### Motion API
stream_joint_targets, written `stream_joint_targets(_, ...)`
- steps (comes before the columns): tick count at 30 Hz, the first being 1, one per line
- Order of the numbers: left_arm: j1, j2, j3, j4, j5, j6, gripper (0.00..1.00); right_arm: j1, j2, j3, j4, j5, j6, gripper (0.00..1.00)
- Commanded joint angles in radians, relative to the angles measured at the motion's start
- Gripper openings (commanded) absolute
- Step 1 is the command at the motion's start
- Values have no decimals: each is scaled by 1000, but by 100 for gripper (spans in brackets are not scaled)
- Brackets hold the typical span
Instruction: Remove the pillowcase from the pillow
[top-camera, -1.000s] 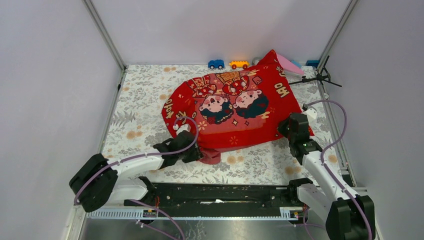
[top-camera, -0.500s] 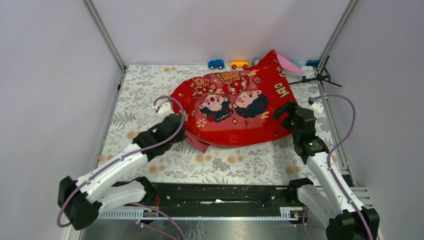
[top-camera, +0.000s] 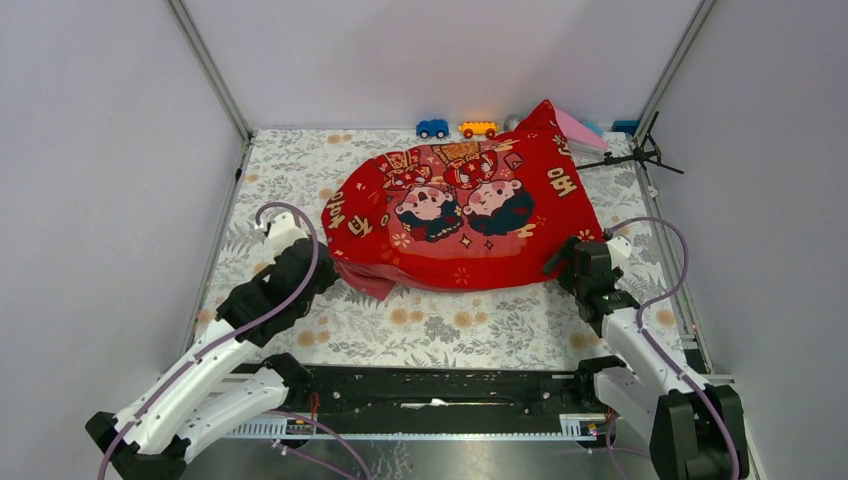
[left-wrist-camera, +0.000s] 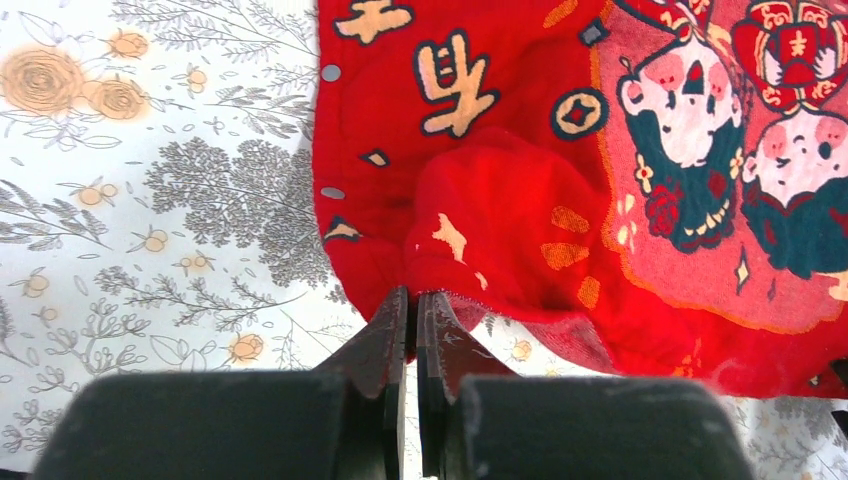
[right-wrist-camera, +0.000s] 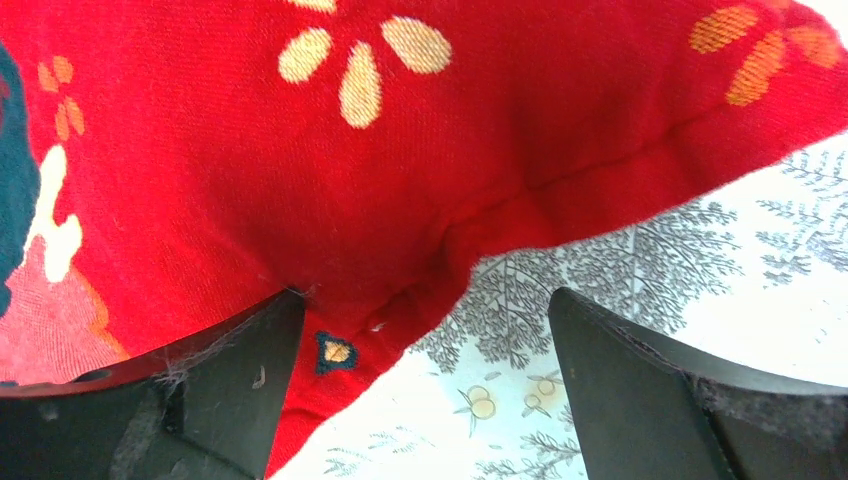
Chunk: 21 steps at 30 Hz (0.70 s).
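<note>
The red pillowcase (top-camera: 460, 215), printed with two cartoon figures and gold characters, lies bulging in the middle of the table. The pillow is hidden inside it. My left gripper (top-camera: 338, 282) sits at its near left corner. In the left wrist view the left gripper (left-wrist-camera: 412, 297) is shut, pinching a folded flap of the pillowcase (left-wrist-camera: 520, 220) at the hem. My right gripper (top-camera: 558, 262) is at the near right corner. In the right wrist view the right gripper (right-wrist-camera: 422, 297) stands wide open, and the pillowcase (right-wrist-camera: 380, 170) edge lies between its fingers, against the left one.
A floral cloth (top-camera: 280, 180) covers the table. A blue toy car (top-camera: 432, 128) and an orange one (top-camera: 478, 128) stand along the back wall. A pink object (top-camera: 578, 127) and a black stand (top-camera: 640, 152) are at the back right. Metal posts frame both sides.
My left gripper has closed on the flap and moved left, and the pillowcase's left side shifted left with it. My right gripper has opened and stays at the near right corner.
</note>
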<state>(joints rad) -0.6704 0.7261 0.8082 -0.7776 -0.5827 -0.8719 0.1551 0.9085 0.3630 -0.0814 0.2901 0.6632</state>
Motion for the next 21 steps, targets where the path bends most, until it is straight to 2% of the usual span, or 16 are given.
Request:
stream_joint_targets(1, 12, -3, 64, -26, -84, 13, 0, -9, 75, 18, 139, 8, 56, 100)
stream_joint_targets(3, 14, -8, 61, -29, -85, 16, 0, -10, 99, 27, 171, 7, 84, 98)
stream_joint_targets(5, 14, -19, 56, -31, -89, 22, 0, -9, 101, 39, 194, 15, 102, 84)
stream_joint_targets(8, 14, -27, 68, -57, -109, 34, 0, -10, 83, 85, 163, 47, 104, 33)
stream_joint_targets(9, 14, -27, 77, -66, -116, 40, 0, -9, 70, 110, 139, 58, 94, 20)
stream_joint_targets(11, 14, -25, 95, -84, -127, 55, 0, -9, 39, 158, 91, 76, 72, 3)
stream_joint_targets(12, 14, -24, 107, -92, -131, 60, 0, -9, 17, 183, 40, 85, 61, 0)
stream_joint_targets(17, 15, -13, 214, -99, -150, 154, 0, -9, -102, 323, -37, 89, -37, 0)
stream_joint_targets(21, 14, 28, 377, -100, -156, 274, 0, -9, -110, 552, -122, 140, -91, 0)
